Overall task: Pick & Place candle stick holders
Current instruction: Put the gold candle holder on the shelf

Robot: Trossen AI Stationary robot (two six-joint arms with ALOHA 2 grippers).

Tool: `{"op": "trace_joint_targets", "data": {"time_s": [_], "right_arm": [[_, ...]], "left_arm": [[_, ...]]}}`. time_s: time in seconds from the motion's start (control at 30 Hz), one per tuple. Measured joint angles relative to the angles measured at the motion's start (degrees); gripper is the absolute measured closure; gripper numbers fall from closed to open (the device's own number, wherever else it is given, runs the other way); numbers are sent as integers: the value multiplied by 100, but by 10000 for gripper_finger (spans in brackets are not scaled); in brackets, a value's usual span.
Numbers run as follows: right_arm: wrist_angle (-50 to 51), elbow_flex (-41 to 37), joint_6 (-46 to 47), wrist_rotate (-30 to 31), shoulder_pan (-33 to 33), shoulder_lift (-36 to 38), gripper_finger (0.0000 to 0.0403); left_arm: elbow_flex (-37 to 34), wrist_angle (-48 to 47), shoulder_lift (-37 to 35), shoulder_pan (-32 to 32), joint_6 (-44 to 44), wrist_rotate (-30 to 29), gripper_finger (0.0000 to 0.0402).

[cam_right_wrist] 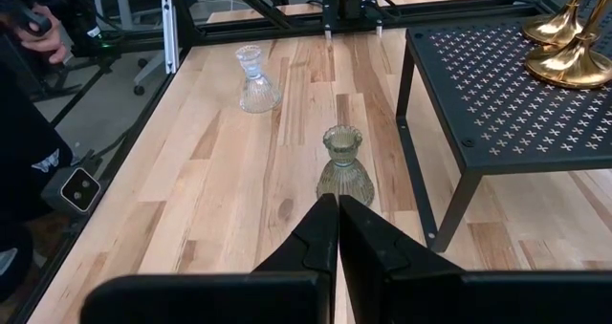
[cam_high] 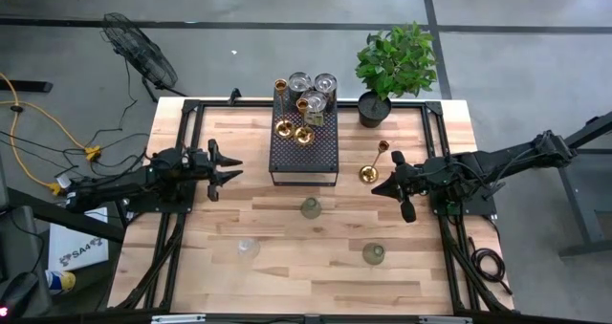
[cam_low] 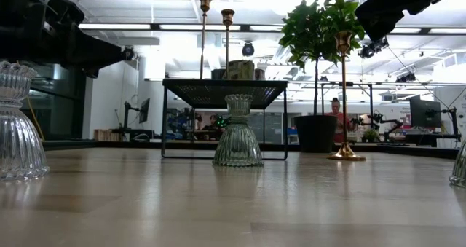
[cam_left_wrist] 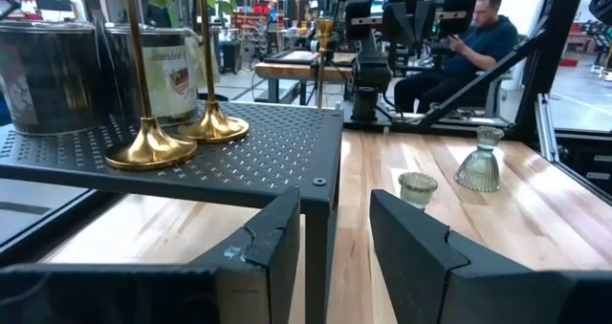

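right gripper (cam_right_wrist: 337,209) is hovering with jaws pressed together, empty, facing the ribbed glass holder (cam_right_wrist: 342,166) sitting on the bench (cam_high: 287,257) beside the black perforated box (cam_high: 304,144). advancing like this risks toppling it. left gripper (cam_left_wrist: 330,233) is waiting, jaws narrowly apart.

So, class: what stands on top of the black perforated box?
On the black perforated box: two brass holders at the front edge, three silvery cups behind.
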State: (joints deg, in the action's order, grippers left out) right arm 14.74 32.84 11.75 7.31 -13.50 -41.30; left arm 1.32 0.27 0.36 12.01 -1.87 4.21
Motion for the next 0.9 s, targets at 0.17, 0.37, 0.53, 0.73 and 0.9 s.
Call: {"op": "trace_joint_targets", "data": {"time_s": [0.17, 0.37, 0.53, 0.73, 0.9], "right_arm": [[-1, -1, 1, 2, -2, 0, 398], [-2, 0, 2, 2, -2, 0, 398], [0, -1, 0, 1, -1, 0, 398], [0, 0, 0, 2, -2, 0, 398], [-1, 0, 0, 2, -1, 0, 398]], "left_arm": [[-4, -7, 0, 0, 4, -3, 277], [-7, -15, -2, 0, 4, -3, 277], [-7, -23, -2, 0, -13, -3, 277], [-9, -28, 0, -2, -188, 0, 277], [-9, -31, 35, -2, -293, -7, 277]]}}
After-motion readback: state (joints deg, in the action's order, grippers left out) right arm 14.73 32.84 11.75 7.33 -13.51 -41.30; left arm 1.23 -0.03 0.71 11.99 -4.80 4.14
